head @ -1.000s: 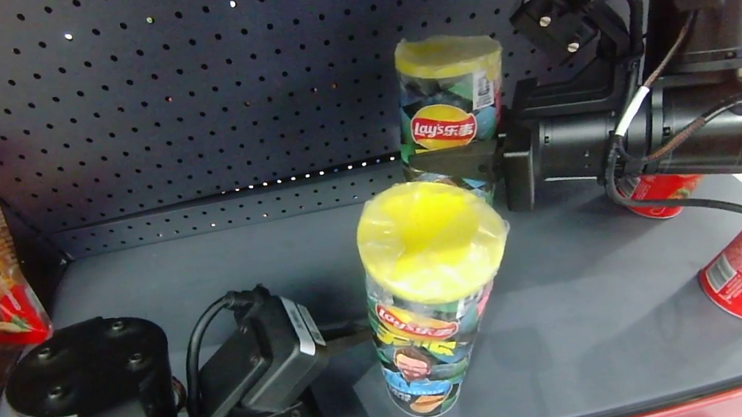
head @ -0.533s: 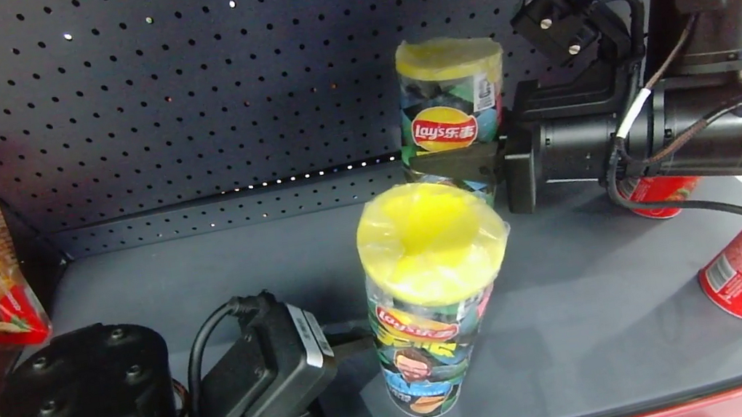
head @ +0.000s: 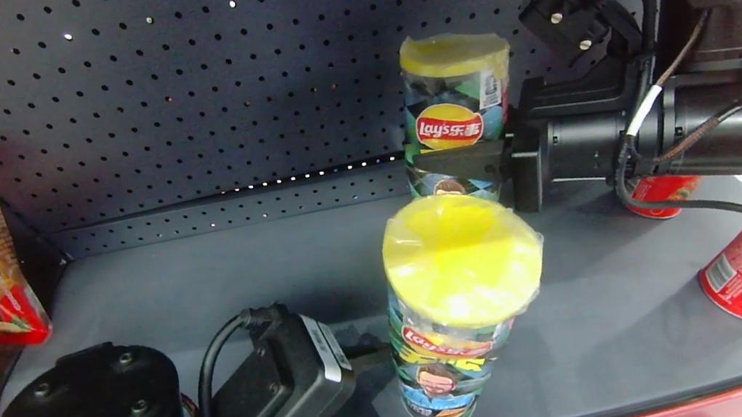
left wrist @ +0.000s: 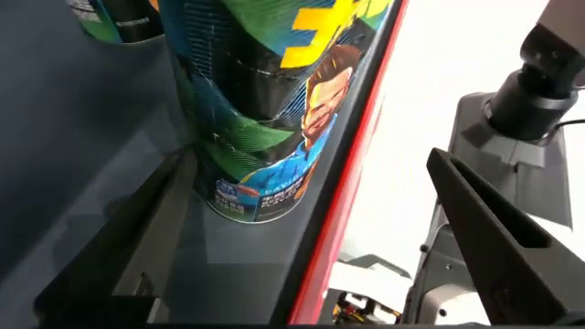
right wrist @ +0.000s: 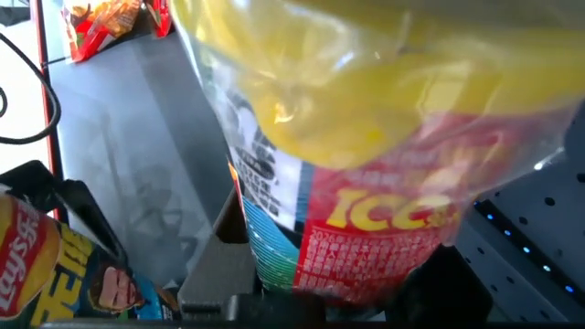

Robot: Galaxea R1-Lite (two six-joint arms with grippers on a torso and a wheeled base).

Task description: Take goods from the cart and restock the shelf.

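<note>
The head camera looks forward and down onto the shelf (head: 615, 319), facing its pegboard (head: 179, 105) back wall; the left wrist camera sits low over the shelf floor, very near the foot of the front can (left wrist: 260, 128), looking along the red front edge (left wrist: 352, 174); the right wrist camera is close against the rear can (right wrist: 366, 210), looking across the shelf toward the snack bags (right wrist: 105, 18); all three views share the front can; head and right wrist views share the rear can.

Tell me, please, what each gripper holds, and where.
The right gripper clamps the rear chip can around its lower body; the left gripper is open, holding nothing.
</note>
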